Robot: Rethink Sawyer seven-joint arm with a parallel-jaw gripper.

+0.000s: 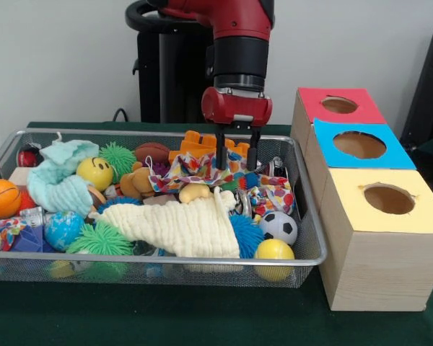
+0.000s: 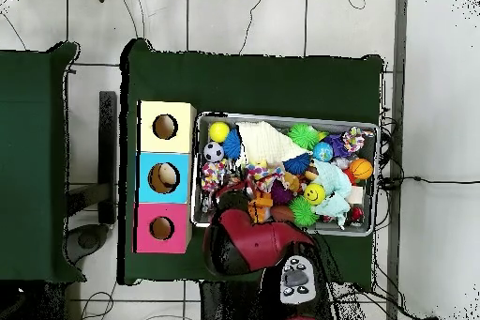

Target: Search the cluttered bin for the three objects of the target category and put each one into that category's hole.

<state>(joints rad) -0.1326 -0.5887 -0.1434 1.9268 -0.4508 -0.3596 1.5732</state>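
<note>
The wire-mesh bin (image 1: 202, 261) is full of toys; in the overhead view (image 2: 286, 117) it lies right of the boxes. A polka-dot cloth (image 1: 191, 167) lies at the bin's back middle. My gripper (image 1: 237, 160) is open, its fingertips (image 1: 221, 162) down at this cloth's right end, one on each side of a fold. A second polka-dot cloth (image 1: 272, 194) lies right of it, near the soccer ball. A third (image 1: 0, 232) hangs at the bin's left end. The yellow-topped box's hole (image 1: 388, 199) is nearest the camera on the right. In the overhead view the arm (image 2: 253, 236) hides the gripper.
Blue-topped (image 1: 359, 145) and red-topped (image 1: 339, 105) boxes stand behind the yellow one. A cream muslin cloth (image 1: 187, 227), a mint-green cloth (image 1: 58, 180), a smiley ball (image 1: 95, 173), a soccer ball (image 1: 278, 227) and a yellow ball (image 1: 274, 251) crowd the bin.
</note>
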